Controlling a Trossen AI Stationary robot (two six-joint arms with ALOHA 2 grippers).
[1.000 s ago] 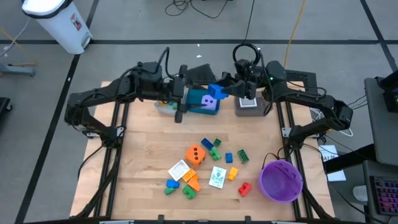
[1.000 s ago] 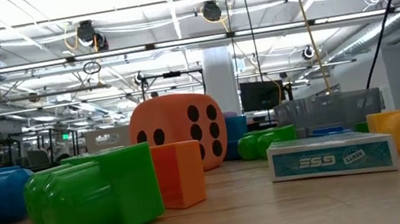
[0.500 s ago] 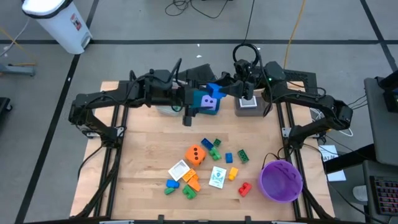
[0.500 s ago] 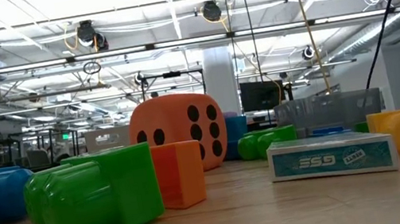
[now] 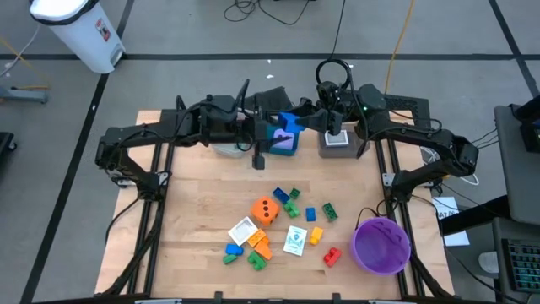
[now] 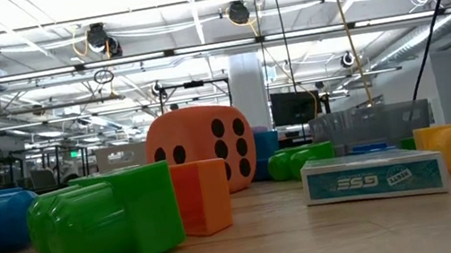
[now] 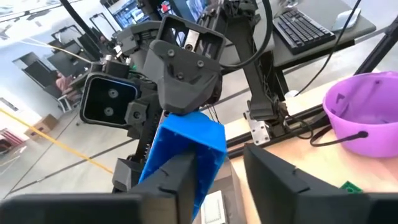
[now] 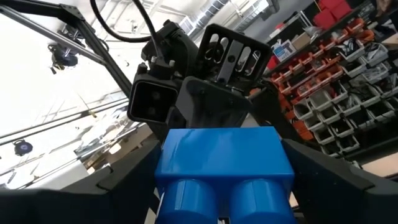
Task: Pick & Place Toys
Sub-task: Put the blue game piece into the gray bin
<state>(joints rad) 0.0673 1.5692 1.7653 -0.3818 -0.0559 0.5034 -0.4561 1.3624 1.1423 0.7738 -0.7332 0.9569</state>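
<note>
One blue brick (image 8: pixel 224 158) is up in the air at the back of the table (image 5: pixel 194 219), clamped between the fingers of the right gripper (image 5: pixel 301 123). One purple die (image 5: pixel 283 141) sits just below it. The left gripper (image 7: pixel 221 160) faces the right one. Its fingers stand apart and are closing on the brick.

In the middle of the table lie one orange die (image 5: pixel 266 209), two cards (image 5: pixel 242 230) and about a dozen small bricks in blue, green, orange, yellow and red. A third card (image 5: pixel 337 140) lies in the grey tray (image 5: pixel 337 152). One purple bowl (image 5: pixel 381 245) stands at the front right.

Both arms reach inward from their sides and meet at the back centre.
</note>
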